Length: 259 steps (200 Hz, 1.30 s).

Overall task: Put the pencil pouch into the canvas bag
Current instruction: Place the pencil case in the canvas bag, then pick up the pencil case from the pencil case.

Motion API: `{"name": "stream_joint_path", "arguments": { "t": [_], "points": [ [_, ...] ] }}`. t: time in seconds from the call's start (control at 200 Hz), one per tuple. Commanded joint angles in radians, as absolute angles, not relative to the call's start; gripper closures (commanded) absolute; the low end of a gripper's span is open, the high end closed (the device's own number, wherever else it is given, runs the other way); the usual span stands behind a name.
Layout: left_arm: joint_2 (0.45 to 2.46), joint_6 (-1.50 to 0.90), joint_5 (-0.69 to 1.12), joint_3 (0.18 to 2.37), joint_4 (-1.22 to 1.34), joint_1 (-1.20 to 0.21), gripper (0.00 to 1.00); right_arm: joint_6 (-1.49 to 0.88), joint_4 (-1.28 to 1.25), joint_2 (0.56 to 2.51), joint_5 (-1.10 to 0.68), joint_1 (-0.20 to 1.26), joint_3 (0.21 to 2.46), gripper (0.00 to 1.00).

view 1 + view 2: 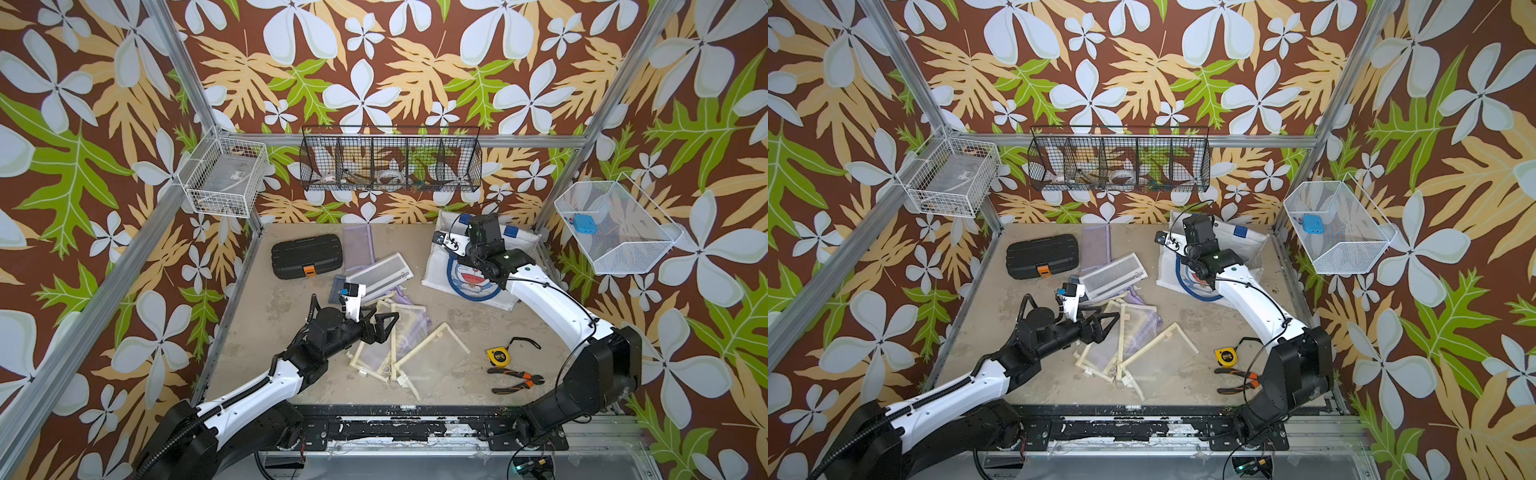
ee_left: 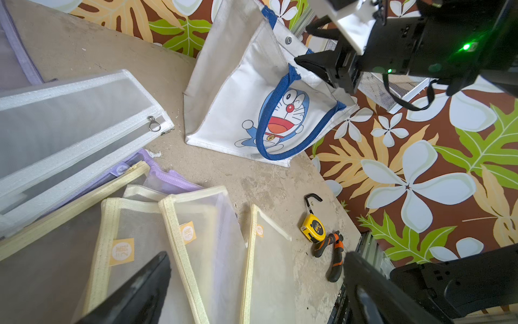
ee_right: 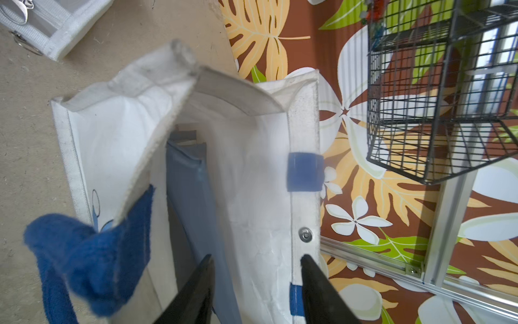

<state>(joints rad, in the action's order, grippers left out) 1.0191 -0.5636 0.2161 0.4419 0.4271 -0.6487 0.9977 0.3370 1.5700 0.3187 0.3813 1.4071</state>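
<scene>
**Right wrist view: pencil pouch [image 3: 190, 190] inside the canvas bag [image 3: 112, 146], jaws apart**

Right wrist view first. The blue-grey pencil pouch lay in the bag's open mouth at centre frame, between the white walls. The right gripper [image 3: 256, 256] showed at the lower edge with its fingers spread, clamping nothing. One finger overlapped the pouch's edge, and I could not tell whether it touched. The pouch ran off the bottom of the frame, so how deep it sat was unclear. A blue handle [image 3: 89, 252] bulged at lower left, just beside that finger.

Over to the left wrist view. The left gripper [image 2: 256, 254] stood wide and empty at the bottom, above a heap of mesh pouches [image 2: 179, 241]. The bag sat upper centre with its cartoon face showing, and the right gripper was at its mouth in the upper right. Right of centre lay a tape measure [image 2: 313, 227] and pliers [image 2: 330, 252].

In both top views the bag sat at the back right of the table [image 1: 478, 320], near the wall. The right gripper was over it and the pouch was hidden. The black case [image 1: 307, 255] lay well apart, at the back left.

The danger, to my eye, was the way out. A finger could catch the handle or the pouch's edge and drag the pouch back out, or tip the soft bag. If the pouch sat shallow, it could also slip from a disturbed bag.
</scene>
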Motion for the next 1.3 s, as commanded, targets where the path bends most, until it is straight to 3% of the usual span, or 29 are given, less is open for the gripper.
{"name": "stream_joint_path", "arguments": {
  "t": [0.0, 0.16, 0.24, 0.435, 0.626, 0.891, 1.291],
  "points": [
    [1.063, -0.521, 0.244, 0.502, 0.333, -0.647, 0.05, 0.952, 0.333, 1.547, 0.368, 0.398, 1.435, 0.4],
    [1.155, -0.49, 0.284, 0.583, 0.183, -0.648, 0.11, 0.66, 0.354, 1.467, 0.361, 0.436, 1.531, 0.28],
    [1.192, -0.466, 0.322, 0.594, 0.127, -0.656, 0.13, 0.432, 0.409, 1.395, 0.228, 0.436, 1.563, 0.26],
    [1.239, -0.428, 0.247, 0.612, 0.014, -0.791, 0.17, 0.126, 0.185, 1.057, -0.172, 0.44, 1.138, 0.19],
    [1.264, -0.402, 0.21, 0.638, -0.016, -0.866, 0.23, -0.09, 0.16, 0.873, -0.318, 0.441, 0.827, 0.15],
    [1.472, -0.337, 0.187, 0.803, -0.09, -0.906, 0.3, -0.463, -0.095, 0.728, -0.439, 0.441, 0.391, 0.16],
    [1.661, -0.325, 0.188, 0.888, -0.084, -0.909, 0.32, -0.627, -0.052, 0.627, -0.446, 0.446, 0.181, 0.17]
  ]
}}
